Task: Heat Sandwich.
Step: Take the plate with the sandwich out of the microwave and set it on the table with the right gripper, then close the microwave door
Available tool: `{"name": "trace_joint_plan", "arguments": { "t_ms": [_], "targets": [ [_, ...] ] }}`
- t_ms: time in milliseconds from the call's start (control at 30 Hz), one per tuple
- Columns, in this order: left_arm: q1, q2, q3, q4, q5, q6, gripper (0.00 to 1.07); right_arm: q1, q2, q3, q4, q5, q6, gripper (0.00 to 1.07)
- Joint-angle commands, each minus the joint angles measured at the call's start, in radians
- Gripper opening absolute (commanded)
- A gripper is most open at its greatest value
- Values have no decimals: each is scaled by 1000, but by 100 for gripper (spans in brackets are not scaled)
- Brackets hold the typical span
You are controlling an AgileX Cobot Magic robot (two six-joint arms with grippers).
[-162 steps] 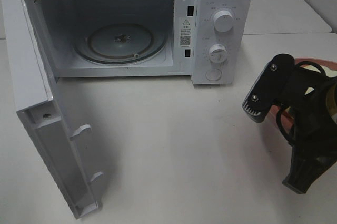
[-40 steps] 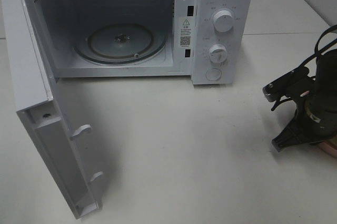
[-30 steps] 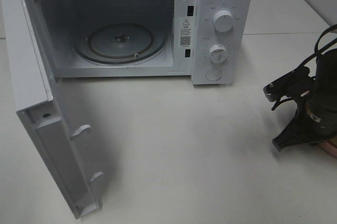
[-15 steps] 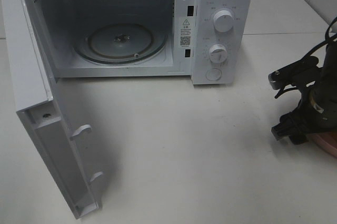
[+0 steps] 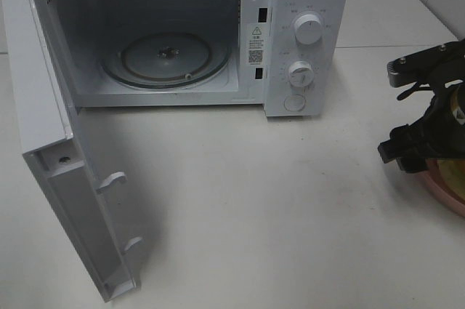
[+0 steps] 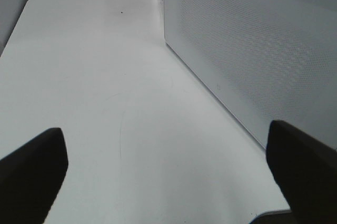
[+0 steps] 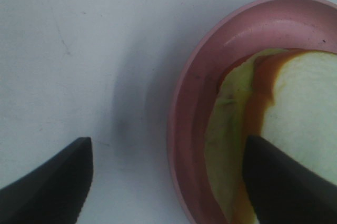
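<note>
Sitting on the white desk (image 5: 276, 214) is a white microwave (image 5: 305, 3) with its door (image 5: 51, 171) swung wide open toward the left. Inside it lies a round glass tray (image 5: 167, 62) with nothing on it. Two round knobs (image 5: 308, 30) are on its front, one above the other.

Far to the right, the right hand (image 7: 167, 182) hangs over the left edge of a pink plate (image 7: 189, 103). Its two dark fingers (image 7: 47, 187) are spread apart; one is over the bare desk and the other is over the sandwich (image 7: 295, 108). The sandwich lies on the pink plate, well away from the microwave.

The left hand (image 6: 168, 174) is beside the microwave's dotted side wall, with its fingers wide apart and nothing between them.
</note>
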State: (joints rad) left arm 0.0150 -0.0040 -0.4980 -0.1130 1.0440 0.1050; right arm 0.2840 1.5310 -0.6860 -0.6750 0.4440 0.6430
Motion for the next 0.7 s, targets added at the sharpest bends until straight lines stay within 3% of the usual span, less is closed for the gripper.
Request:
{"name": "trace_joint_plan", "arguments": {
  "t_ms": [33,700],
  "targets": [
    [1,-20,4,0,-8,-6,98,-3,-51,-2,67,22,-72,76],
    [1,-20,4,0,-8,-6,98,-3,-395,-2,510,229,-467,76]
  ]
}}
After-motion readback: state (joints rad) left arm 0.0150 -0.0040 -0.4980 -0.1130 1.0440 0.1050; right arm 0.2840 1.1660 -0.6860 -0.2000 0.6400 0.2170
